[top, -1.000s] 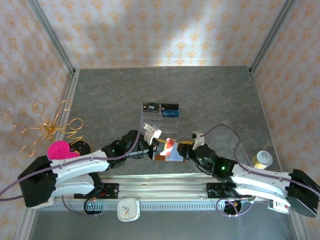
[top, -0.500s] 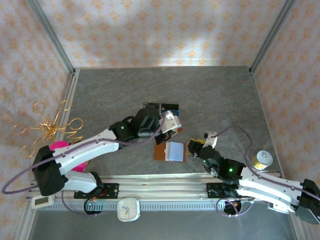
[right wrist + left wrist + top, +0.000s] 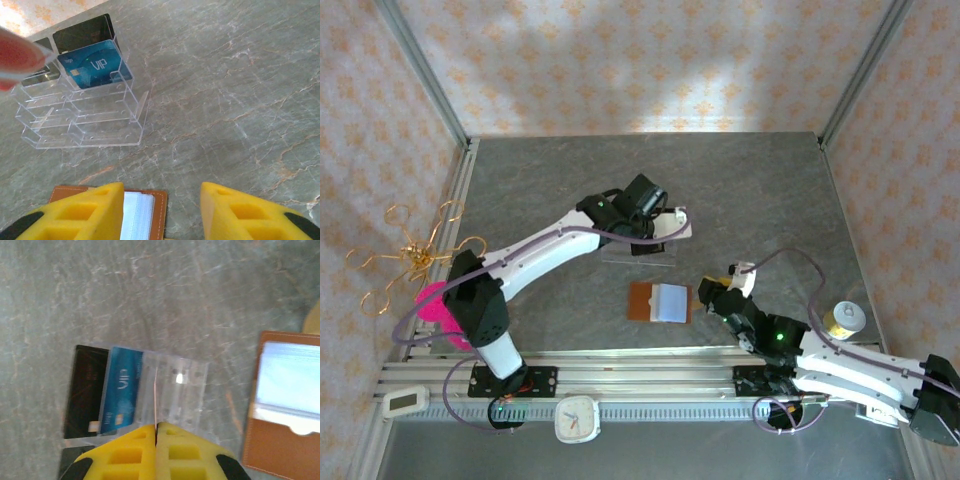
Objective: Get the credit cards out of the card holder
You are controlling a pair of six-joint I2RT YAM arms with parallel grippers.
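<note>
Left tool (image 3: 156,429), pinching a card (image 3: 17,55), has left holder (image 3: 660,302) for mid-frame rack (image 3: 85,117); right tool (image 3: 161,195) part-open, empty: another card out.

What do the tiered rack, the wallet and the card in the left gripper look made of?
Rack: clear rigid plastic, probably acrylic, glossy; the table shows through it. Wallet: brown leather or imitation, matte, stitched edge; pale inner sleeve looks like plastic. Card in the left gripper: thin and stiff, likely plastic, seen edge-on.
</note>
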